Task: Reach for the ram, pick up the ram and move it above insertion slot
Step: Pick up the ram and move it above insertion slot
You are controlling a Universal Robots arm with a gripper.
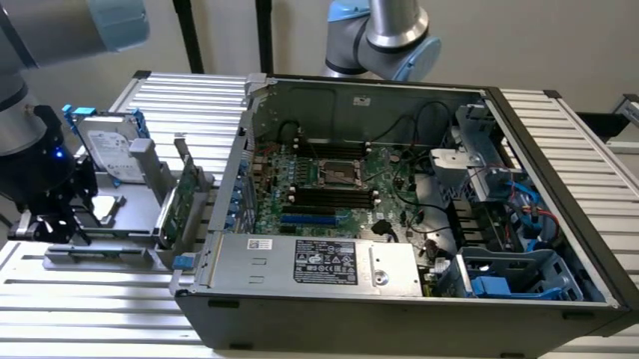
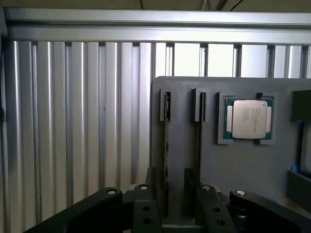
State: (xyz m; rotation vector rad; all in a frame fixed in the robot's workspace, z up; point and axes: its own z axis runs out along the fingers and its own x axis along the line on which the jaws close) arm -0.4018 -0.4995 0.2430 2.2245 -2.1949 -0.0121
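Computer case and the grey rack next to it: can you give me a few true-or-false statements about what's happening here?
1. The computer case is open, its motherboard showing. True.
2. A processor chip sits in the grey holder. True.
3. The gripper is reaching inside the case. False: it is at the grey holder, outside the case.
4. The ram is seated on the motherboard. False: it stands in a slot of the holder, close to the gripper.
5. The hard drive lies inside the case. False: it stands upright outside it, on the exterior view's left.

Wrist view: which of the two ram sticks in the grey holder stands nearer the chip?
The ram stick beside the chip; the other ram stick stands one slot farther away.
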